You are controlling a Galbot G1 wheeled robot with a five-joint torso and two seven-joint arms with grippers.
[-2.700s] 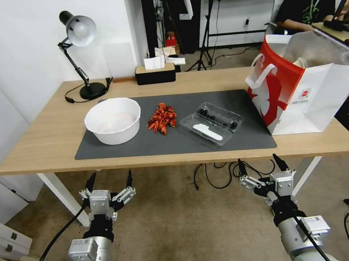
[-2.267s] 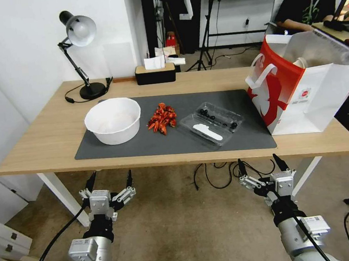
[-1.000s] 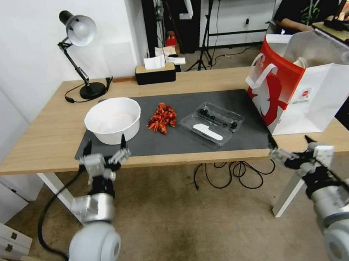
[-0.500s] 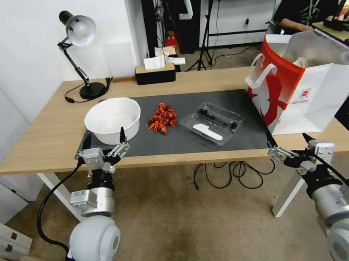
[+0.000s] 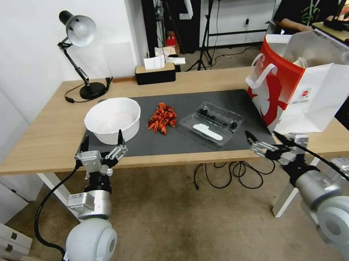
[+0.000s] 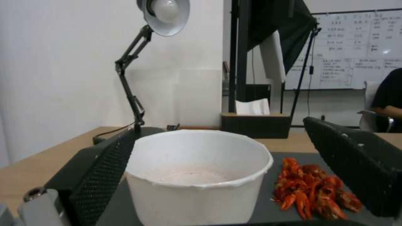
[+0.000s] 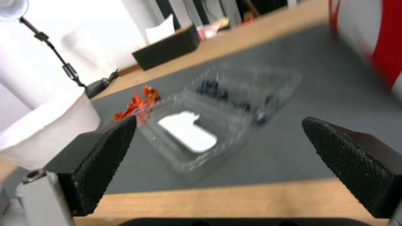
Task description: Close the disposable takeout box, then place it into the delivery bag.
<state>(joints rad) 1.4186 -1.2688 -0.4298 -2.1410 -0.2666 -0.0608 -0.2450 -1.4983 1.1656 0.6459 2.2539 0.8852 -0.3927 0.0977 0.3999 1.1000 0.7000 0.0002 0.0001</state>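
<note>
arms: white, silver | 2 tools: black fingers | cables: black

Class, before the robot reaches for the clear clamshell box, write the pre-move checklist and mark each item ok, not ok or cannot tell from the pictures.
1. Takeout box lies within view on the grey mat, nothing on top of it: ok.
2. Box lid shut: not ok, both halves lie open flat.
3. Right gripper open and empty, at the table's near edge facing the box: ok.
4. Left gripper open and empty, at the near edge in front of the white bowl: ok.
5. Delivery bag upright with its mouth open: ok.
6. Room inside the bag for the box: cannot tell.
</note>
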